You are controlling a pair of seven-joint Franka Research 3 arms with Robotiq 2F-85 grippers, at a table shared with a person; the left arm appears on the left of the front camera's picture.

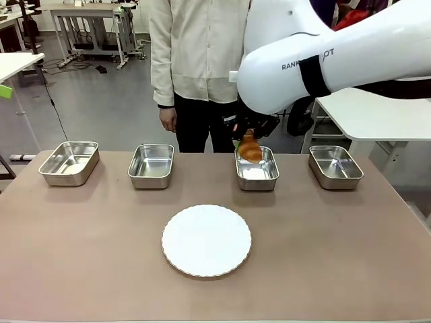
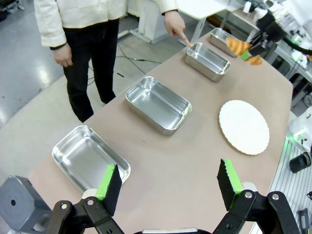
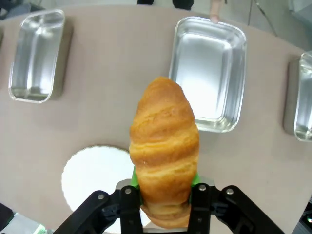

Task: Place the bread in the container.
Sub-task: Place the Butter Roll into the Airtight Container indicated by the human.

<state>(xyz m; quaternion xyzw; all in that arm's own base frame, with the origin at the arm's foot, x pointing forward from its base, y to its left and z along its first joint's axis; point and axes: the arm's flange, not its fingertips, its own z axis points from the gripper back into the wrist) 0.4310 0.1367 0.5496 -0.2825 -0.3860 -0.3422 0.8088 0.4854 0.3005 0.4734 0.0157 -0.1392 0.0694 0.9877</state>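
Floor [image 1: 101, 101]: smooth grey, glossy, with soft reflections of overhead light.
Cable [image 1: 57, 114]: thin black line trailing across the floor at the left.
Far bench [image 1: 87, 13]: white-framed workbench on wheeled legs, back left.
White tables: 1 at the left edge [image 1: 13, 64], 1 at the right [image 1: 370, 111].
Near surface [image 1: 81, 256]: matte brown tabletop.

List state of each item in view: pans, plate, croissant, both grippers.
croissant: held in the air, above the table.
right gripper: shut on the croissant.
left gripper: open, empty.
pointed-at pan: empty, the person's finger at its rim.
other three pans: on the table, nothing clearly in them.
white plate: bare, on the table.
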